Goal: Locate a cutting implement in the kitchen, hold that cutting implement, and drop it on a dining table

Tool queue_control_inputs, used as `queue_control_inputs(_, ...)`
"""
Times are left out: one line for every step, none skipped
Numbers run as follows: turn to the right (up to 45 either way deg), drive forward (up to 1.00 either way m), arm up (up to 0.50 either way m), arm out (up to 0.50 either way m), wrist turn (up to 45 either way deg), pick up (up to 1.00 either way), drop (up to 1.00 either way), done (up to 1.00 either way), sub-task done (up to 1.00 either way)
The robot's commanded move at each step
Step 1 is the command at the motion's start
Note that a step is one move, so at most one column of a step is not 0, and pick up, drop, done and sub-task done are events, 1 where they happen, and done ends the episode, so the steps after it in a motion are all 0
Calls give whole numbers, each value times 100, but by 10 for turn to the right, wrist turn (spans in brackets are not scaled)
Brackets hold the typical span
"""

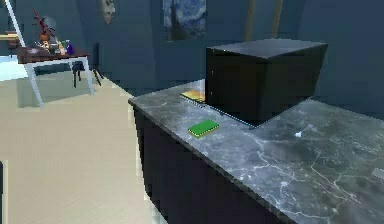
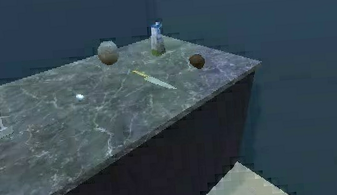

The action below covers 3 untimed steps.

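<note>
A thin, pale yellow knife-like thing [image 2: 153, 80] lies flat on the dark marble countertop [image 2: 99, 131] toward its far right part in the arm side view. A short dark-handled tool with a pale flat head [image 2: 0, 124] lies near the counter's left end. In the forward view, a small white-legged table [image 1: 55, 62] with several things on it stands at the far left across the floor.
On the counter sit a round brown thing [image 2: 108, 52], a smaller brown one [image 2: 197, 60], a small bottle [image 2: 157, 38] and a pale blob [image 2: 79, 96]. The forward view has a black box [image 1: 265, 75], a green flat thing [image 1: 204, 127], a yellow thing [image 1: 193, 96] and a wall painting [image 1: 185, 18].
</note>
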Motion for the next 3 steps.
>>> queue_control_inputs(-30,0,0,0,0,0,0,0,0)
queue_control_inputs(450,0,0,0,0,0,0,0,0)
queue_control_inputs(450,0,0,0,0,0,0,0,0)
